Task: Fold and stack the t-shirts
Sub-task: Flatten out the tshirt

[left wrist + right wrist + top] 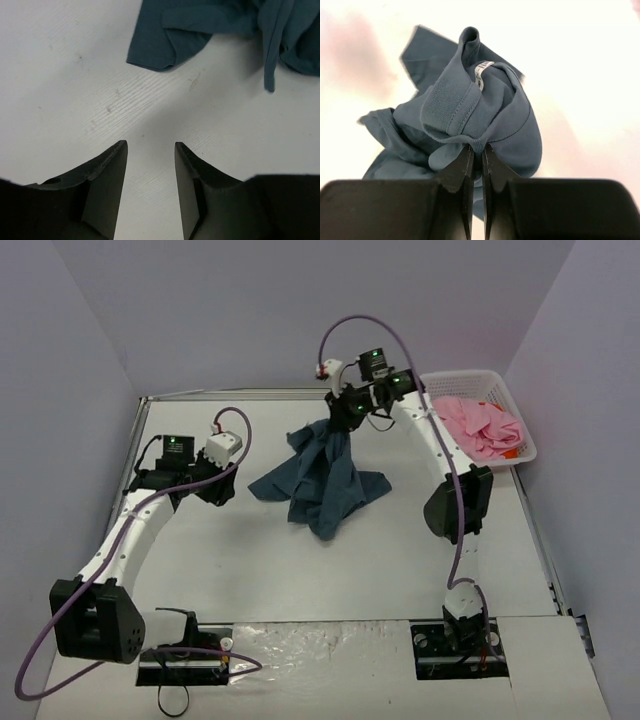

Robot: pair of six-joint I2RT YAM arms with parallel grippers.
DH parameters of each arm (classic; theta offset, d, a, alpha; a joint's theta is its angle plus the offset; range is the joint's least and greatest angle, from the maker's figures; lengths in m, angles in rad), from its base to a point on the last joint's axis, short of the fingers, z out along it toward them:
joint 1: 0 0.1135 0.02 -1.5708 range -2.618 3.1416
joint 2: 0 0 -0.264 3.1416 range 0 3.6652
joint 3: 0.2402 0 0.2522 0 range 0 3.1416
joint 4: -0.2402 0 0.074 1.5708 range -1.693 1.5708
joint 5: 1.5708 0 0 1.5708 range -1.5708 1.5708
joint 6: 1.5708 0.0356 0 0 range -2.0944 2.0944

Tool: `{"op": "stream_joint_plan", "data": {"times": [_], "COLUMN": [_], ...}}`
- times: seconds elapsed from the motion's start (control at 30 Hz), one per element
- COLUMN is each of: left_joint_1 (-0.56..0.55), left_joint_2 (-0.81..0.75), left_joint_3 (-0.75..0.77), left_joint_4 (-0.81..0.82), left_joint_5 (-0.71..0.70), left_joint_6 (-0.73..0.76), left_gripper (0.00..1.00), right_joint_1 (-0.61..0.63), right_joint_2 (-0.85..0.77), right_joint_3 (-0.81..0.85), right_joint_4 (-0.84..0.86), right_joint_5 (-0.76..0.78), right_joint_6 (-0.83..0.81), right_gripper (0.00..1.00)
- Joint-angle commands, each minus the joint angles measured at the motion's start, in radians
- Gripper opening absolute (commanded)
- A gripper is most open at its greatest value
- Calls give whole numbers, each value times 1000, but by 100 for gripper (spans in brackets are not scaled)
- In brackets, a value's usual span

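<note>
Teal-blue t-shirt (325, 485): centre of the top view, on the white bench (250, 570). The cloth is not flat. It rises to a narrow peak at its upper end and fans out in loose, wrinkled folds toward the lower part of the frame, with one flap reaching left and another reaching right.

Right jaws: closed, pinching a fold of the teal-blue t-shirt (470, 115) at that peak. In the right wrist view the two fingers (457, 172) stand almost together with cloth caught between their tips. A ribbed collar band and a small white label (482, 72) sit just above the pinch. The right arm (440, 455) runs down the right side of the top view.

Left jaws: parted, nothing between them, over bare bench (75, 75). In the left wrist view the shirt's edge (200, 30) lies along the top of the frame, well apart from the fingers (107, 170). The left arm (150, 510) is at the left of the top view.

Pink t-shirt (485, 425): crumpled inside the white lattice basket (470, 377), upper right of the top view, at the bench's far right edge.
</note>
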State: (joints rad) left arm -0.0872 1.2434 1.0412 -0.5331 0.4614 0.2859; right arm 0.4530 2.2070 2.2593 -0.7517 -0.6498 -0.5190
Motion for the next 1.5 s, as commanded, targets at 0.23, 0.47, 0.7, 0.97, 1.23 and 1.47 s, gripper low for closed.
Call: {"op": "stream_joint_plan", "data": {"times": [0.23,0.47,0.7,0.97,1.23,1.47], "left_joint_1": [-213,-341,-393,-427,-431,-434], "left_joint_2": [148,324,482,587,680,803], "left_joint_3": [51,184,266,284,329,442], "left_joint_4": [19,64,215,387,484,467], "left_joint_5": [-18,-78,-139,-269,-355,-343], "left_joint_6": [50,19,-82,-206,-226,-240], "left_gripper": [45,45,46,46,46,46], "right_joint_1": [-168,-235,-257,-267,-270,-277], "right_joint_2": [-168,-188,-201,-194,-190,-175], "right_joint_3": [-185,-245,-308,-320,-349,-365], "right_joint_4": [106,110,112,112,109,109], "right_joint_5": [153,151,147,139,133,133], "right_joint_6": [146,155,143,137,116,100], "right_gripper": [0,0,0,0,0,0]}}
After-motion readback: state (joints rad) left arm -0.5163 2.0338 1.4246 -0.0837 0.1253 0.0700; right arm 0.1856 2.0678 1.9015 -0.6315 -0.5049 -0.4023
